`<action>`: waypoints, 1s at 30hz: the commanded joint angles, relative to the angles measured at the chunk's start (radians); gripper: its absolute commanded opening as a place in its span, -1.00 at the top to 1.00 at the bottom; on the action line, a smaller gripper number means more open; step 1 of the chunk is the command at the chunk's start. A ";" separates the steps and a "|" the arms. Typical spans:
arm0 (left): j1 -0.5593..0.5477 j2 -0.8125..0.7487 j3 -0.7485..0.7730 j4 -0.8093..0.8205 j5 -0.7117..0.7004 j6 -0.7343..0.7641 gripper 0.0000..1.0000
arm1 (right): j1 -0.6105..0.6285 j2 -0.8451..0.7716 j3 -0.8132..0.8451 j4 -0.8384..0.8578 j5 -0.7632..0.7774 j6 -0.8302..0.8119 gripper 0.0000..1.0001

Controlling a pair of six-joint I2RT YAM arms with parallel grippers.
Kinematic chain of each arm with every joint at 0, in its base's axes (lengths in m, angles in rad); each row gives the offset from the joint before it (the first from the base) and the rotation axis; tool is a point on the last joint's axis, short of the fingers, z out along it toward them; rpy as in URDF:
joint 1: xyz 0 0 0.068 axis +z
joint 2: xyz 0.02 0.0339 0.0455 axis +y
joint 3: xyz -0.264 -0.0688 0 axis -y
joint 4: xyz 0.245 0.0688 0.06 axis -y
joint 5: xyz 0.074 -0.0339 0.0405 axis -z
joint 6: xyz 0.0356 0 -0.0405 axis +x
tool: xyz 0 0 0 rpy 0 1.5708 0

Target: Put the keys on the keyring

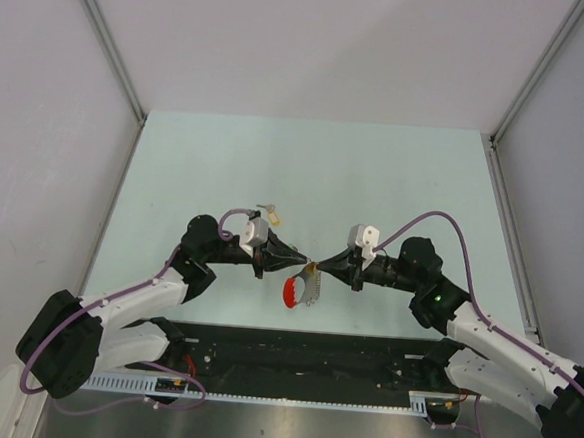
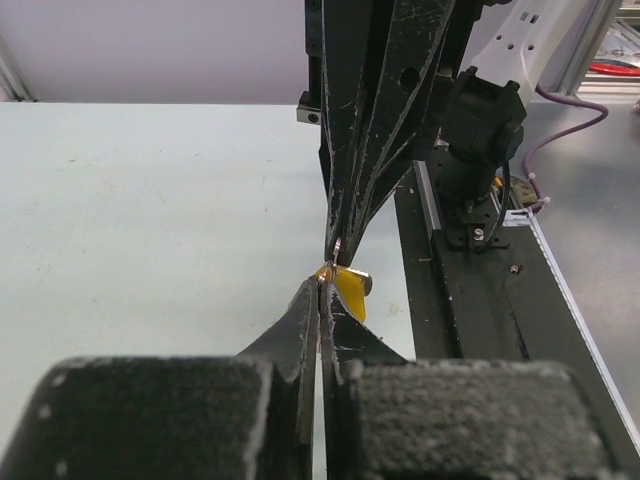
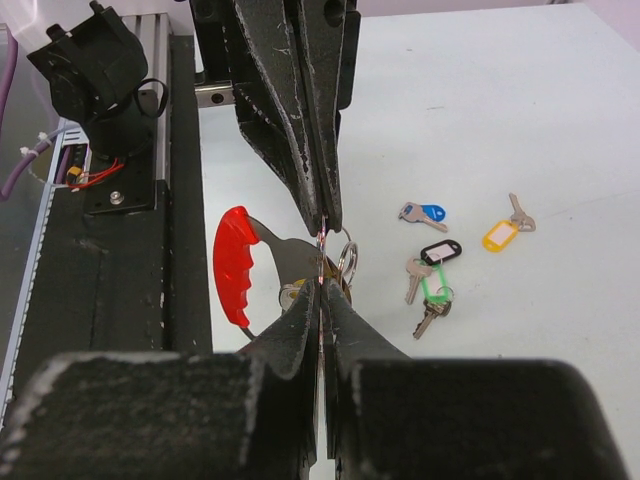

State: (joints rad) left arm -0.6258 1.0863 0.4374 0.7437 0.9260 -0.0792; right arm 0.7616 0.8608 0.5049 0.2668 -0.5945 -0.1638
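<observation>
The keyring hangs between both grippers: its red plastic arc [image 3: 238, 262] and grey metal part [image 3: 285, 255] show left of my fingers, and its red arc [image 1: 292, 292] also shows from above. My left gripper [image 1: 304, 262] and right gripper [image 1: 319, 269] meet tip to tip, both shut on the ring's thin wire loop. A yellow tag [image 2: 352, 292] hangs right behind the left gripper [image 2: 322, 285]. The right gripper [image 3: 322, 285] pinches the wire just beside the left fingers [image 3: 318, 190]. Loose keys lie on the table: blue [image 3: 425, 213], black-tagged [image 3: 440, 250], green-tagged [image 3: 435, 292], yellow-tagged [image 3: 500, 235].
A black base rail [image 1: 293, 354] runs along the near table edge, just below the keyring. One loose key with a pale tag [image 1: 268, 214] lies behind the left wrist. Grey walls and metal rails [image 1: 113, 56] border the pale green table [image 1: 375, 175].
</observation>
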 commanded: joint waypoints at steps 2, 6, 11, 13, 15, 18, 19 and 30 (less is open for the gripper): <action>-0.012 -0.006 0.024 0.023 0.014 -0.002 0.99 | 0.018 0.007 0.011 0.068 0.025 0.009 1.00; -0.015 -0.005 0.027 0.008 0.010 0.002 1.00 | 0.021 0.007 0.011 0.072 0.038 0.013 1.00; -0.022 -0.003 0.037 -0.013 -0.004 0.002 0.99 | 0.031 0.006 0.011 0.072 0.070 0.014 1.00; -0.023 -0.002 0.040 -0.024 -0.006 0.002 0.99 | 0.036 0.004 0.011 0.075 0.075 0.015 1.00; -0.025 0.000 0.041 -0.026 -0.007 0.002 0.99 | 0.039 0.006 0.011 0.077 0.075 0.015 1.00; -0.026 -0.002 0.043 -0.032 -0.006 0.002 0.99 | 0.042 0.009 0.011 0.080 0.064 0.014 1.00; -0.028 -0.002 0.043 -0.030 -0.006 0.002 0.99 | 0.042 0.010 0.011 0.083 0.059 0.012 1.00; -0.029 0.001 0.060 -0.091 -0.058 -0.027 0.99 | 0.051 -0.002 0.011 0.055 0.070 -0.028 1.00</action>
State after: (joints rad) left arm -0.6392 1.0863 0.4419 0.6876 0.9028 -0.0803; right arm 0.7975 0.8753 0.5049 0.2672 -0.5266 -0.1593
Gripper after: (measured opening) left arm 0.006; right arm 0.009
